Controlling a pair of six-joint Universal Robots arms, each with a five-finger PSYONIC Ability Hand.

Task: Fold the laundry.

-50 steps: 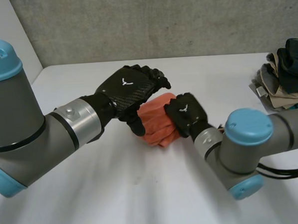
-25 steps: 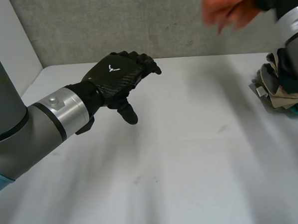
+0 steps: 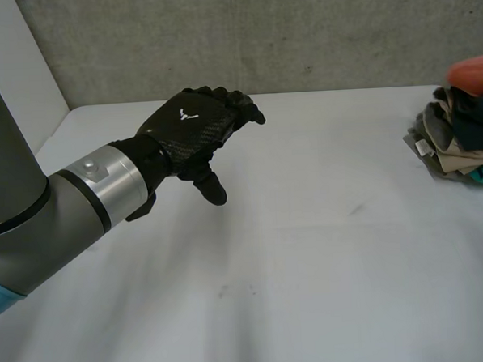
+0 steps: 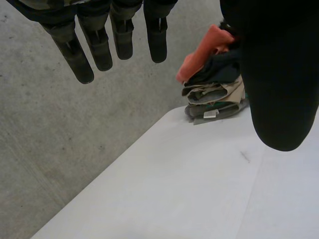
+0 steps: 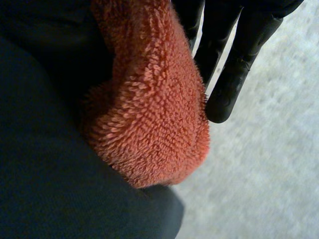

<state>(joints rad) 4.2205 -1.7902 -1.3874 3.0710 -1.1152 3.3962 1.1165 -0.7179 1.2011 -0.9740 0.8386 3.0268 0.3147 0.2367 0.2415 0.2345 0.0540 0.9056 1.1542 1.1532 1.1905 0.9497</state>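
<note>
Item one, at your far left in the head view: the left arm (image 3: 33, 216), grey with a silver wrist band, reaching in over the white table (image 3: 311, 275)

Item two: the left hand (image 3: 194, 135), held above the table's left half with its back upward, touching neither table nor cloth. Its own wrist view gives you the fingers (image 4: 117, 37) hanging loose and nearly straight, side by side, with the thumb (image 4: 279, 74) well apart from them. Enter it as spread and holding nothing

Item three: the grey concrete wall (image 3: 258, 34), standing behind the table's far edge

Item four, at the table's right side: a pile of folded clothes (image 3: 458, 141) in beige, dark and teal layers, with a white label at its near side. In the left wrist view you find the same pile just beside the thumb

Item five: the orange towel (image 3: 475, 71), bunched, right at the top of that pile. You cannot tell whether it rests on the pile or hangs just above it

Item six: the right hand (image 5: 239, 55). In its own wrist view it pinches the orange towel between its fingers and its thumb, and a thick terry fold bulges out of the grasp
</note>
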